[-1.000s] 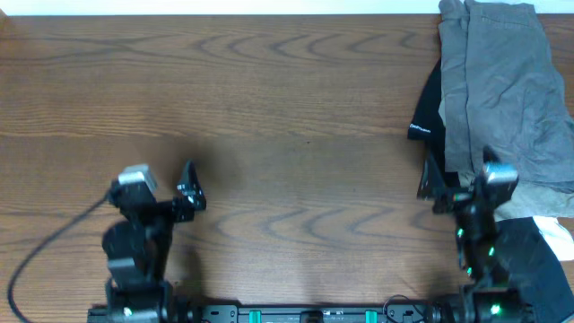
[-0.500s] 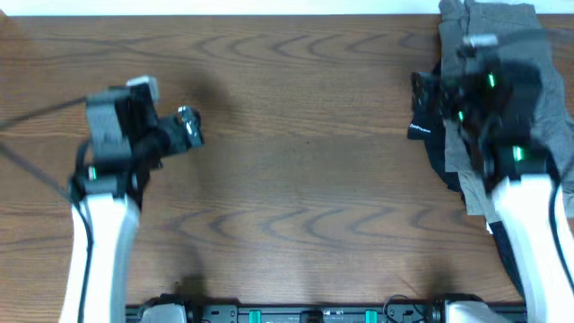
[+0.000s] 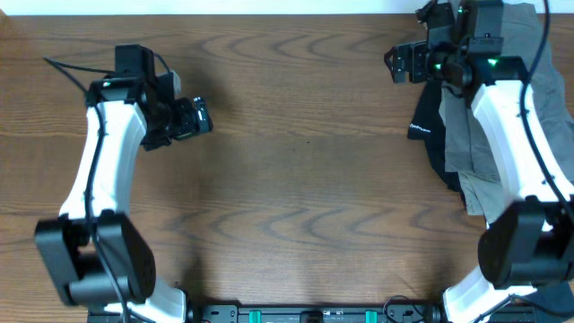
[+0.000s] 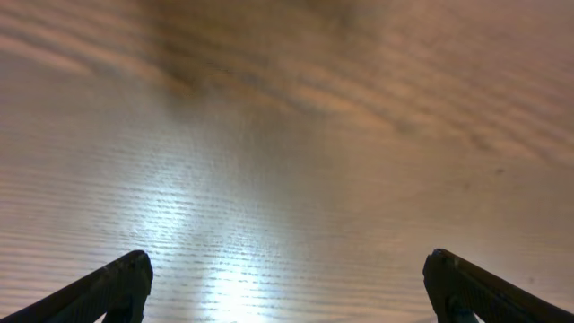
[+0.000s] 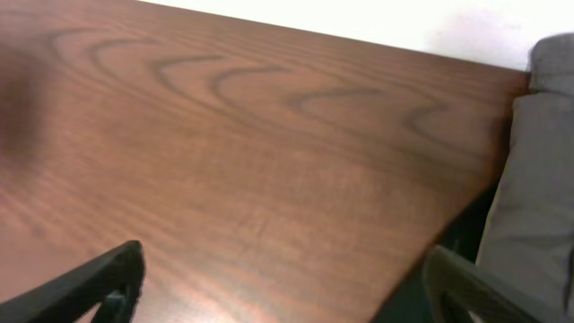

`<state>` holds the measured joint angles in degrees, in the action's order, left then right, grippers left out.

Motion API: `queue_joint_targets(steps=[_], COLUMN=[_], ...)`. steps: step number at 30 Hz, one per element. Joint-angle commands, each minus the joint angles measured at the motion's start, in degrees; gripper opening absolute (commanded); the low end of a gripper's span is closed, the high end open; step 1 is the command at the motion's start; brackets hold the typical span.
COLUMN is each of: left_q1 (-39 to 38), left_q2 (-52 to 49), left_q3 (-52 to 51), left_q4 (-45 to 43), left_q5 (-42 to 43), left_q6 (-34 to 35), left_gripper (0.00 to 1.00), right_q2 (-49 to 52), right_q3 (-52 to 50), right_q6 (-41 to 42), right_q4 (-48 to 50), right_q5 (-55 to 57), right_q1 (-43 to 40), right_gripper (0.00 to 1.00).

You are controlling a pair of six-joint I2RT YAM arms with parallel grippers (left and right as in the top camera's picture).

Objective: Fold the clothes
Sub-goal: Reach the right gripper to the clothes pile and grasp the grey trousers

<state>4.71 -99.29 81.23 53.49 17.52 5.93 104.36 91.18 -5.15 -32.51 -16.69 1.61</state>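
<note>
The grey shorts (image 3: 560,85) lie wrinkled in a pile at the table's back right corner, partly hidden under my right arm. Their edge shows at the right of the right wrist view (image 5: 538,179). My right gripper (image 3: 401,61) is open and empty over bare wood, just left of the pile; the right wrist view (image 5: 287,296) shows its fingers spread wide. My left gripper (image 3: 197,117) is open and empty over bare table at the left. The left wrist view (image 4: 287,292) shows only wood between its fingers.
A black garment with small white lettering (image 3: 427,135) lies at the pile's left edge, and shows as a dark strip in the right wrist view (image 5: 462,229). A paler greyish garment (image 3: 459,148) lies beside it. The wooden table (image 3: 296,179) spans the view.
Both arms have reached out from the table's front edge. The left went farther back on the left side, the right to the back, beside the pile.
</note>
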Motion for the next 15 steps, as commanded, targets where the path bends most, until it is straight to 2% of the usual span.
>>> queue_joint_targets(steps=[1, 5, 10, 13, 15], left_q1=[-0.2, -0.2, -0.35, -1.33, -2.64], left_q2=[-3.41, -3.82, -3.8, -3.78, -3.34], left_q3=[-0.02, 0.0, 0.0, 0.02, 0.33], left_q4=[0.66, -0.46, -1.68, -1.81, -1.99], left_q5=[2.45, 5.49, 7.43, 7.43, 7.26], left_q6=[-0.79, -0.79, -0.76, -0.76, -0.79], left_gripper=[0.98, 0.98, 0.98, 0.98, 0.98], right_q2=[1.9, 2.16, 3.58, 7.19, 10.54], right_q3=[1.33, 1.36, 1.73, 4.83, 9.86], right_q6=[-1.03, 0.42, 0.39, 0.83, 0.83], right_q4=[3.13, 10.29, 17.18, 16.76, 12.35], right_q5=[5.05, 15.91, 19.47, 18.23, 15.61], right_q1=[-0.66, -1.73, -5.51, -8.9, -10.91], right_gripper=[0.91, 0.91, 0.92, 0.91, 0.91])
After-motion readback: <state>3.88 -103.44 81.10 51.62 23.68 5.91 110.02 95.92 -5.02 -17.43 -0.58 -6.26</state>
